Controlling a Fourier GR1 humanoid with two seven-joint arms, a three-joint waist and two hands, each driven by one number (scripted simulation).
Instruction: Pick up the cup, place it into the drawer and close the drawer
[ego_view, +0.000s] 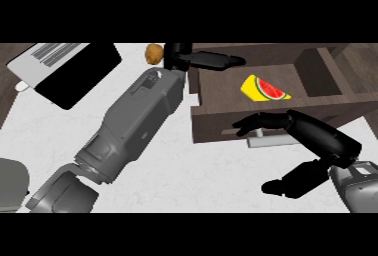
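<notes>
The dark wooden drawer (221, 116) stands pulled out at the upper right, and a yellow cup with a watermelon pattern (263, 89) lies inside it. My left hand (210, 60) reaches over the drawer's far left corner with its fingers stretched out flat and nothing visible in them. My right hand (317, 137) is open at the drawer's front panel; its fingers (255, 122) rest against the panel's top edge just above the grey handle (269, 143), with the thumb (284, 184) spread far below. I see the cup in the drawer. A small brown rounded object (153, 53) sits beside my left wrist.
A flat white and black device (66, 67) lies on the white counter (192, 170) at the upper left. A grey rounded object (11, 185) shows at the lower left edge. Cabinet walls (325, 75) frame the drawer on the right.
</notes>
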